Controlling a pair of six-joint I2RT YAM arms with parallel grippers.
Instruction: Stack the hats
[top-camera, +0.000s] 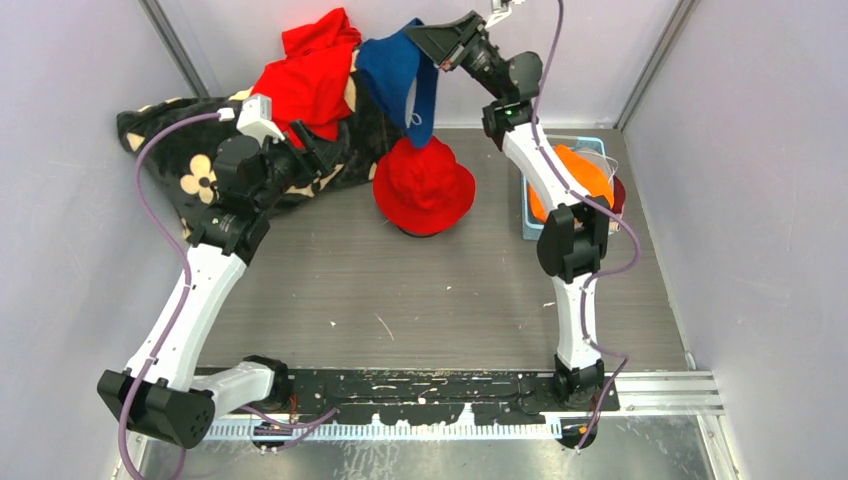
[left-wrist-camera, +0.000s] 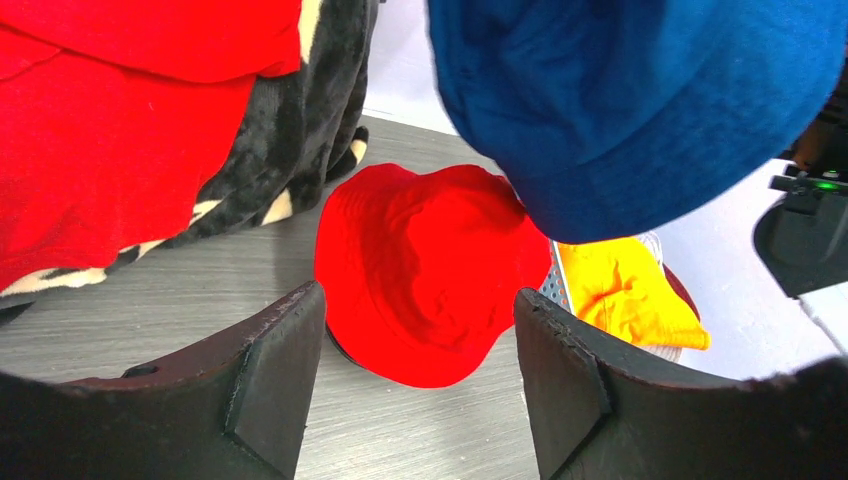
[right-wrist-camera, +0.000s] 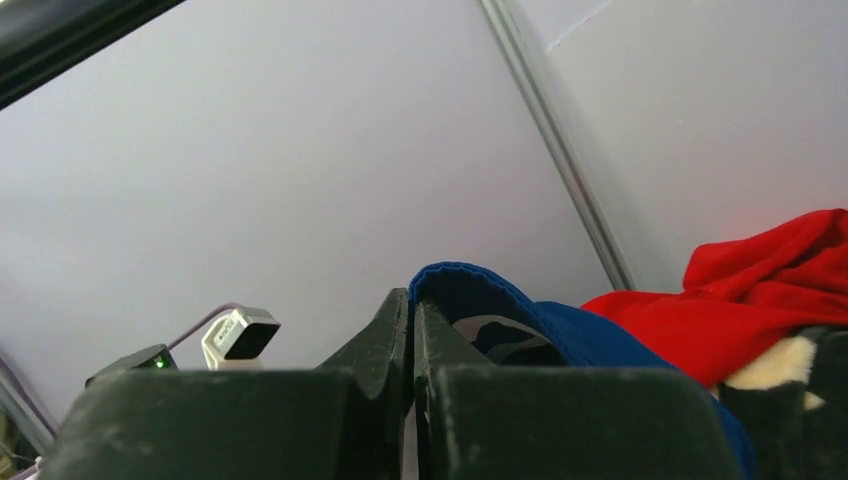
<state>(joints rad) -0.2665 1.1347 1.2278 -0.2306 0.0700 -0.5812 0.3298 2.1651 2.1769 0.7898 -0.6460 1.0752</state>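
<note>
The right claw (top-camera: 420, 32) pinches the blue hat (top-camera: 393, 75) tight, high above the red hat (top-camera: 425, 187), probably to drop it on top. The left claw (top-camera: 318, 150) is wide open, empty.

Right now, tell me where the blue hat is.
Top view: the blue hat hangs at the back centre, pinched in the shut right claw, just above the red hat and beside the red garment.

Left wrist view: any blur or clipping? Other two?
Left wrist: the blue hat near the lens is soft, the red hat sharper; right wrist: the right end effector is dark, nearly detailless; top external: even light, faint shadows.
</note>
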